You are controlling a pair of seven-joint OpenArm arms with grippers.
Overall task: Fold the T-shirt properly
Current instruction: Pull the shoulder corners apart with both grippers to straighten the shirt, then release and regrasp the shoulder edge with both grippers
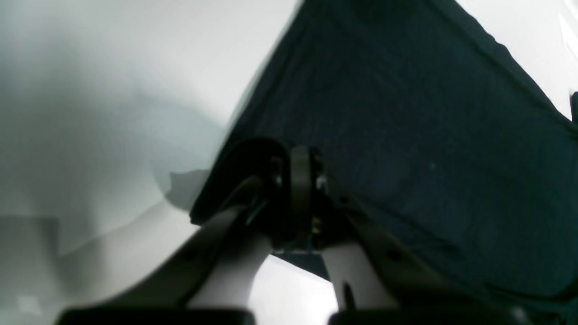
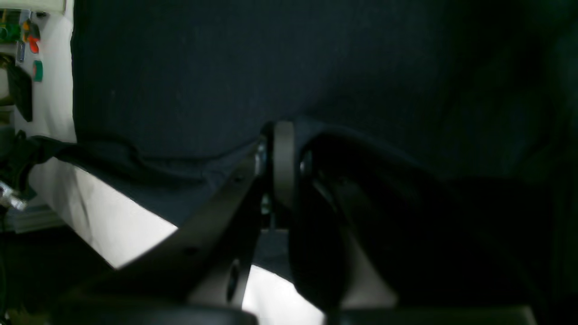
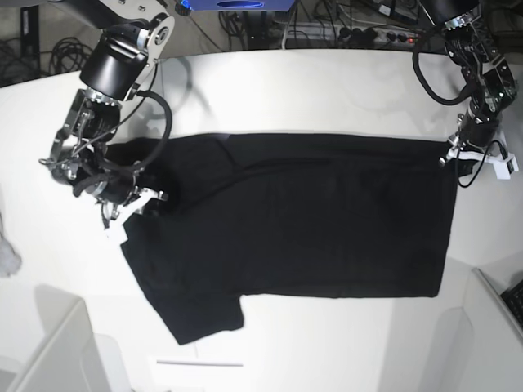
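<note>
The black T-shirt (image 3: 310, 220) lies spread across the white table (image 3: 310, 90), with one sleeve pointing to the front left. At its right end my left gripper (image 3: 454, 155) is shut on the far corner of the cloth. The left wrist view shows that gripper (image 1: 300, 180) pinching the T-shirt (image 1: 406, 135) at its edge. My right gripper (image 3: 124, 211) is at the shirt's left end. In the right wrist view it (image 2: 282, 153) is shut on a raised fold of the T-shirt (image 2: 203, 67).
A small grey-white cloth scrap (image 3: 6, 257) lies at the table's left edge. Cables and a power strip (image 3: 368, 33) run behind the table. White panels stand at the front left (image 3: 57, 351) and front right (image 3: 490, 327) corners.
</note>
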